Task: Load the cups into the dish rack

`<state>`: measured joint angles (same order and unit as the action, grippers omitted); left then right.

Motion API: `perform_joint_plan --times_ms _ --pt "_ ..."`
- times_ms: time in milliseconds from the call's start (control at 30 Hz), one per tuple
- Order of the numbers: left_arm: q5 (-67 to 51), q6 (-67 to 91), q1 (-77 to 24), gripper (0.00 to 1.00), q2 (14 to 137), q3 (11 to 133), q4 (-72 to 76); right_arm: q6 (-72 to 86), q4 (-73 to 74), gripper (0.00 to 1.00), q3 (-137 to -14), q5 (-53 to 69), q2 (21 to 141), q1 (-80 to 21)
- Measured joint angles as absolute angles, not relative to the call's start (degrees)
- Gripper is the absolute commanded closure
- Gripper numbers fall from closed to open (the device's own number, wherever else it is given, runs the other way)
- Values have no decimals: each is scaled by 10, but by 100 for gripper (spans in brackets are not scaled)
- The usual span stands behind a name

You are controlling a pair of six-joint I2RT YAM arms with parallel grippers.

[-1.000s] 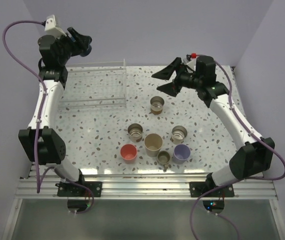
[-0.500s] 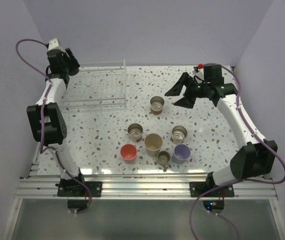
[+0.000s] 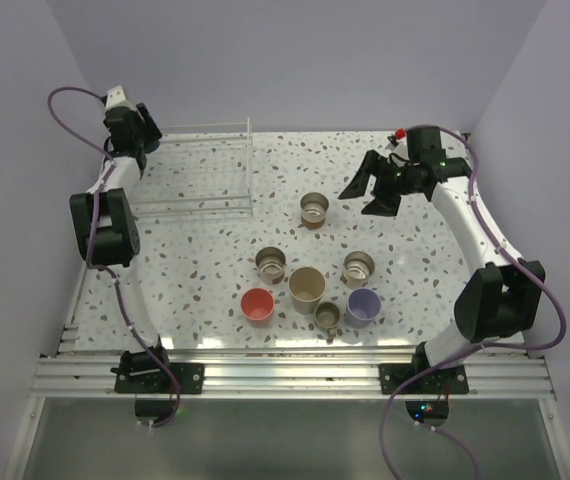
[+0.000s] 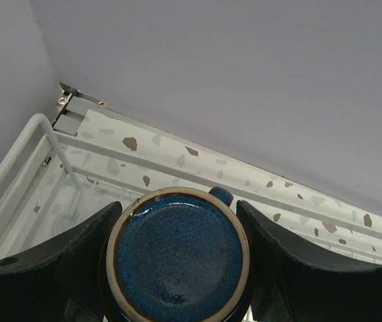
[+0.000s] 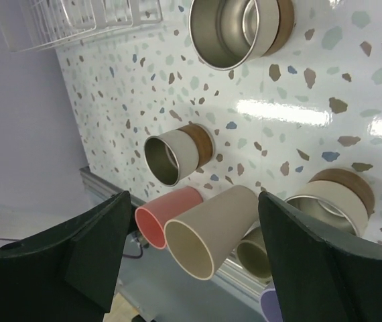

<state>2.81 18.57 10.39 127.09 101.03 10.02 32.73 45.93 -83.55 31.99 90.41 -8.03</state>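
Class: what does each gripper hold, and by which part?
Left gripper clamps the dark blue cup by its opposite sides; right gripper, fingers spread, holds nothing.

Dish rack (image 3: 195,204) at your table's (image 3: 195,270) far left, one cup (image 4: 177,258) at its far corner, seven cups (image 3: 307,285) nearer you, rightward.

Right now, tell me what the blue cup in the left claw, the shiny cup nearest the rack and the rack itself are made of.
Blue cup: looks like glazed ceramic, with a speckled glossy blue base and a bare tan rim.
Shiny cup: likely steel inside, given the mirror-like reflections; it has a brown outer band.
Rack: seemingly white-coated wire, with smooth rounded rods.
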Motion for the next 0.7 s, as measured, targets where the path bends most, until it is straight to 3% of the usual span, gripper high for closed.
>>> perform_joint_plan --times_ms 267,700 --pt "82 167 105 100 1353 1102 85 286 474 20 -870 292 929 -77" --pt "135 169 109 100 1391 1117 86 269 486 20 -878 272 954 -65"
